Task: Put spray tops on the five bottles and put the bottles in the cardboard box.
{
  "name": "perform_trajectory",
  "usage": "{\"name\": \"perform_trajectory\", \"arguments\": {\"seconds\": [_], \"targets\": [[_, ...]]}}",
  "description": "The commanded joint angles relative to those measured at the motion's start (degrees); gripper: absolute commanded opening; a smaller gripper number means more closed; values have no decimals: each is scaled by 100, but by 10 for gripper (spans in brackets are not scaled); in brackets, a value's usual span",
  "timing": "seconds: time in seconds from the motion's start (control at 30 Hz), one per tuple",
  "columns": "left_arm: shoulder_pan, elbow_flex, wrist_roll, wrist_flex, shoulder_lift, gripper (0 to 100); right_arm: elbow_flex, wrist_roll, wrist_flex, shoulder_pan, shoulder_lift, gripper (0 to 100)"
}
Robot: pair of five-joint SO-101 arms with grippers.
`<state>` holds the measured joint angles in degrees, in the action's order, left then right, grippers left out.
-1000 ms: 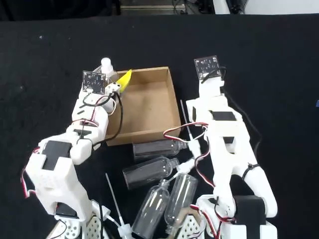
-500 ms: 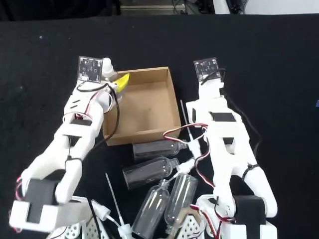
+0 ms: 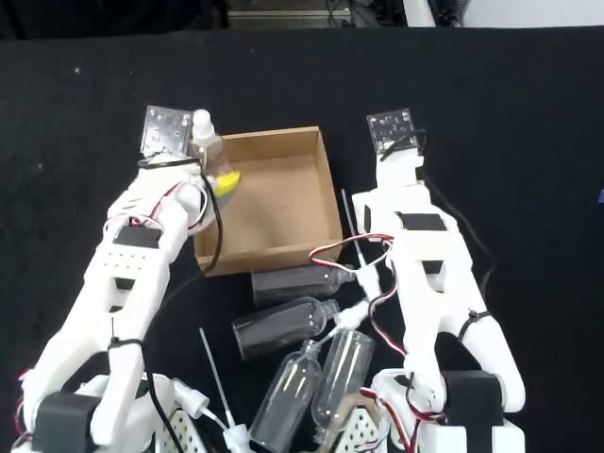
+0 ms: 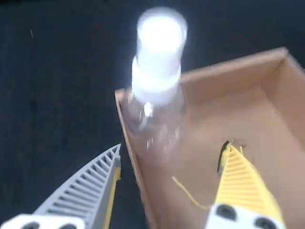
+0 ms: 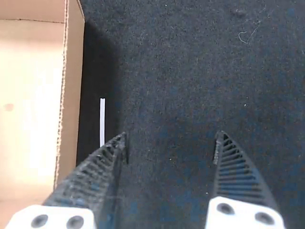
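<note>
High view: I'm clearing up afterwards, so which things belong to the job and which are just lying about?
Job: cardboard box; bottle with spray top; four lying bottles; loose spray tops.
Lying about: black table cover; arm cables.

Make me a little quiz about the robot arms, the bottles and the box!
1. True or false: the right gripper is shut on a bottle.
2. How many uncapped bottles lie on the table beside the cardboard box?
3. The spray top on the capped bottle in front of the left gripper is: A white, B red, C green.
Key: 1 false, it is open over the table. 2 four. 3 A.
</note>
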<state>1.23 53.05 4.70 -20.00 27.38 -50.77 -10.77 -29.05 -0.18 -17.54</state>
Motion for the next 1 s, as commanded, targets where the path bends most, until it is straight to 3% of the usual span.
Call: {"name": "perform_trajectory", "arguments": {"seconds": [0.0, 0.33, 0.53, 0.63, 0.8, 0.9, 0.97], "targets": [[-233, -778, 18, -1319, 404, 299, 48, 35, 132, 123, -303, 265], [-312, -2176, 9, -4571, 492, 299, 40, 44, 132, 123, -303, 265], [-365, -2800, 62, -5873, 492, 299, -4, 44, 141, 123, -303, 265], [-927, -3319, 62, -6365, 492, 302, -4, 44, 141, 114, -303, 265], [-2264, -3512, 914, -6101, 404, 300, -13, 44, 141, 114, -303, 265], [-2862, -2747, 879, -5187, 316, 300, -13, 44, 149, 114, -303, 265], [-2976, -2378, 809, -5090, 299, 300, -13, 44, 149, 114, -303, 265]]}}
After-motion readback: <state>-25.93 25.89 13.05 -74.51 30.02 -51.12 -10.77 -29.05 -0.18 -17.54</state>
